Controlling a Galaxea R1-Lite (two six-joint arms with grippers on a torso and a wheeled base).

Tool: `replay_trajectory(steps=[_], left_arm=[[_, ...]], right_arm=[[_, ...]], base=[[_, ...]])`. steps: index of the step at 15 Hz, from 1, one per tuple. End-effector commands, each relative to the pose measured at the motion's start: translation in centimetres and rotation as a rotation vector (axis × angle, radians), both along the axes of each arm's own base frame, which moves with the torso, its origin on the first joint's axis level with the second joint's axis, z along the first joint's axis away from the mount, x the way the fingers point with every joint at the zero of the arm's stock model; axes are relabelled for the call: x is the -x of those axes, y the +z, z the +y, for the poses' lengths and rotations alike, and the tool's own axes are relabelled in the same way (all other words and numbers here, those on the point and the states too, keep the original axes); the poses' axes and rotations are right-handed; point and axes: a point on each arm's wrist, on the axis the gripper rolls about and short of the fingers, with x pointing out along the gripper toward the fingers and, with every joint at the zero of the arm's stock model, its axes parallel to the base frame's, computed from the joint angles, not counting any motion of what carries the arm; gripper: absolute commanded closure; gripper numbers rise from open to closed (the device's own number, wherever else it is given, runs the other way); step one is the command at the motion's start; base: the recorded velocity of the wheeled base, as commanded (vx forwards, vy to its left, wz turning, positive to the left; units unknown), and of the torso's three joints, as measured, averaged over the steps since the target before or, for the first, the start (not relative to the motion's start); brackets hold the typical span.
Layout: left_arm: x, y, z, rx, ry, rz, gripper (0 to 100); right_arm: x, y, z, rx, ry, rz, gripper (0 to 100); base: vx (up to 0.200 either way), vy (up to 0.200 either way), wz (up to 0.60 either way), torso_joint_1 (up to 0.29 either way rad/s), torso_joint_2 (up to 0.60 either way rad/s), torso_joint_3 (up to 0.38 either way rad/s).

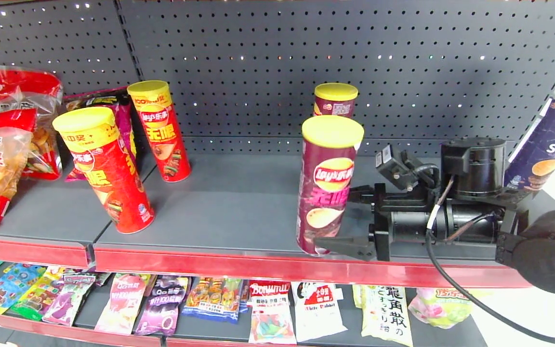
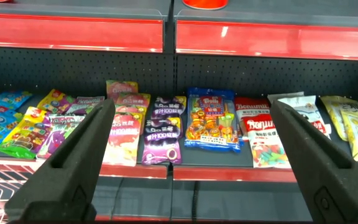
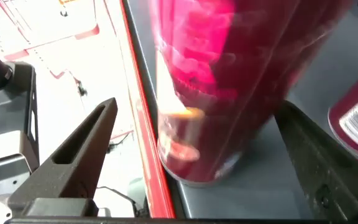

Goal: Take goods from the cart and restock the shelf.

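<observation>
Seemingly this item is restocked: right of the front red can [image 1: 106, 168], the purple can [image 1: 328, 188] stands at the front lip of the shelf [image 1: 219, 207]. The right gripper [image 1: 335, 217] is at its 3 o'clock, spread wide and not gripping. More goods likely remain to fetch. The left wrist view adds the left gripper [image 2: 192, 107], also wide, facing candy bags [image 2: 213, 121].

Two red chip cans [image 1: 106, 173], two maroon chip cans [image 1: 328, 188], one blue chip can [image 1: 547, 144], two shelf levels [image 1: 239, 202].

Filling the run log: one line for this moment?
right hand open, astride purple can | can upright, shelf front edge | left hand open, empty
</observation>
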Motion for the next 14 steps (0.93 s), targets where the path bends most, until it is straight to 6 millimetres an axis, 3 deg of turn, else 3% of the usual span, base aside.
replay_trajectory(steps=[1,6,14], left_arm=[[0.0,0.0,0.0,0.0,0.0,0.002,0],[0.0,0.0,0.0,0.0,0.0,0.002,0],[0.0,0.0,0.0,0.0,0.0,0.002,0]], right_arm=[[0.2,-0.1,-0.4,0.003,-0.009,0.004,0],[0.1,0.1,-1.8,0.004,-0.092,0.017,0],[1.6,-0.3,-2.7,0.016,-0.093,0.033,0]], base=[[0.0,0.0,0.0,0.0,0.0,0.0],[0.0,0.0,0.0,0.0,0.0,0.0],[0.0,0.0,0.0,0.0,0.0,0.0]])
